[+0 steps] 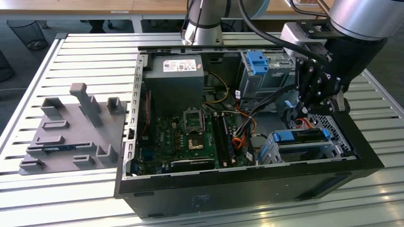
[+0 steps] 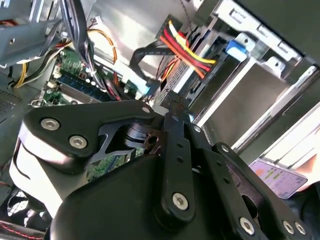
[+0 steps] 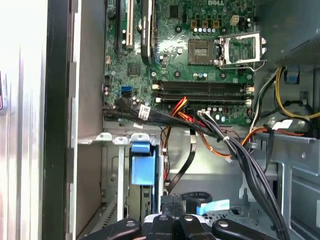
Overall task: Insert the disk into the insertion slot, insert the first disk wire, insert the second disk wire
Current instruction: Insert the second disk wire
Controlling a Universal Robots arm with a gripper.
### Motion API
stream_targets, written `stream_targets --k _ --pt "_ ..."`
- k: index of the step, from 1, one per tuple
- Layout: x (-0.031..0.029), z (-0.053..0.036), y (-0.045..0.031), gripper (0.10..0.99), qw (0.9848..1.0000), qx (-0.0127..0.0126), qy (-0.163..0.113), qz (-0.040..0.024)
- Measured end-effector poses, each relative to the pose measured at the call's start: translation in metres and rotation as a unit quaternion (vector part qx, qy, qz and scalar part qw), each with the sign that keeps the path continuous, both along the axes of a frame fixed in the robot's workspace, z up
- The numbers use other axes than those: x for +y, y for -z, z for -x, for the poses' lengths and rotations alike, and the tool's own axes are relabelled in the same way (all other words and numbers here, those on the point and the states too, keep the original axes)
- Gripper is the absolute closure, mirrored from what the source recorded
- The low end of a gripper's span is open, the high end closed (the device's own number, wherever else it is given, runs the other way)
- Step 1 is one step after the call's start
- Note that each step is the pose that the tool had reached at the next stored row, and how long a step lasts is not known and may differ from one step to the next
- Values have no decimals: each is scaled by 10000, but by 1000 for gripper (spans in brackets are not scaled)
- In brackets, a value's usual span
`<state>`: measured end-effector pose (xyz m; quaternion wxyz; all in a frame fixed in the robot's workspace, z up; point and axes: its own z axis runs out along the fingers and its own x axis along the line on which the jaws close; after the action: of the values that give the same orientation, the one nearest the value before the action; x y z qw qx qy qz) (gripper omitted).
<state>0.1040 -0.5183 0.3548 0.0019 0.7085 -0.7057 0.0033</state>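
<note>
The open computer case (image 1: pixel 252 184) lies on a slatted metal table (image 1: pixel 88 52). In the exterior view the disk (image 1: pixel 302 136), in its bright blue caddy, already sits inside the insertion slot (image 1: pixel 309 147), the silver perforated cage in the near right corner of the case. The taller grey bay (image 1: pixel 265 71) with its blue latch stands farther back.

The gripper (image 1: pixel 313 109) hangs just above the far side of the slot, among the loose cables. In the second wrist view a black connector (image 2: pixel 167 97) on a flat black cable sits at the fingertips, close to the red and yellow wire bundle (image 2: pixel 182 47), but whether the fingers are closed on it or merely beside it cannot be told.

In the first wrist view the blue caddy tab (image 3: pixel 142 167) stands upright in the cage, with the motherboard (image 3: pixel 200 55) beyond.

By judgement, the wire is light and limp, so it would flop if taken by the cable; its rigid plug is the sound place to hold. The plug's contacts look delicate and probably want square alignment rather than force. The disk itself is stiff and fairly heavy, best handled by its caddy frame.
</note>
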Motion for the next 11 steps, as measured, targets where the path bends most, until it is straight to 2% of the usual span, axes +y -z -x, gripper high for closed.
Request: stream_targets --k 1,2,3,6,11 --pt "4 19 -1 980 10000 0 0 0" --pt "38 72 -15 980 10000 0 0 -1" --pt "72 79 -19 980 10000 0 0 0" --pt "120 79 -18 980 10000 0 0 -1" --pt "179 79 -18 973 10000 0 0 2"
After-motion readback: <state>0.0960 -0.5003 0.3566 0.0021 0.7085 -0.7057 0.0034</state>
